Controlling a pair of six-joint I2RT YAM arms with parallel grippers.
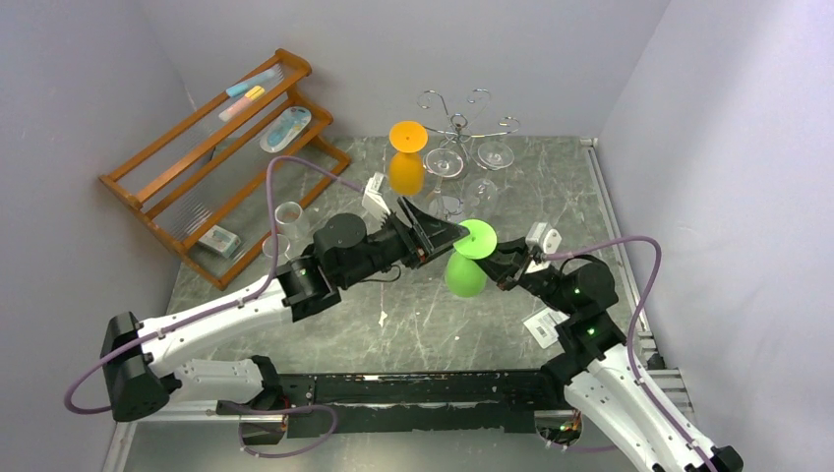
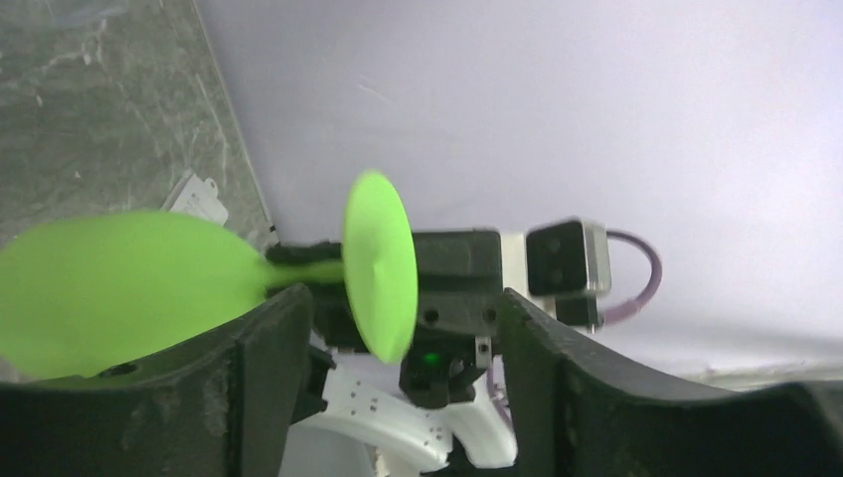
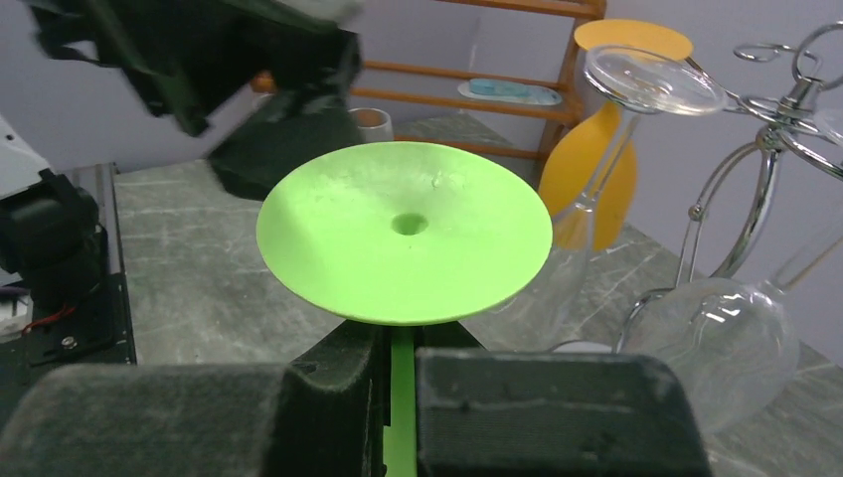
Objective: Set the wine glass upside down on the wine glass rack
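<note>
- Green glass [image 1: 466, 273], matte and opaque, is held in the air over the middle of the desk [image 1: 413, 324], foot up and bowl down, a little tilted.
- My right pincer [image 1: 499, 262] is clenched on its thin stem [image 3: 402, 397], just under the foot [image 3: 403, 229]. The right wrist view shows the stem squeezed between both pads.
- My left pincer [image 1: 438, 239] is released, with its jaws spread wide to either side of the foot. It touches nothing that I can see.
- Rack [image 1: 458, 123] stands at the back of the desk, well apart from the glass. Clear glasses [image 1: 445, 162] hang bowl-down from its arms.
- An orange glass [image 1: 405, 167] is upside down just left of the rack. I cannot tell whether it hangs from an arm.
- Some curled arms at the top of the rack look free.
- Handling, as I judge it: the glass looks like plastic, so light and stiff and unlikely to shatter. Its smooth stem could still slip or swivel between the pads.
- The best hold is the stem close under the foot, which leaves the foot free to slide onto a rack arm.
- The clear glasses look fragile, so I would avoid knocking them.
</note>
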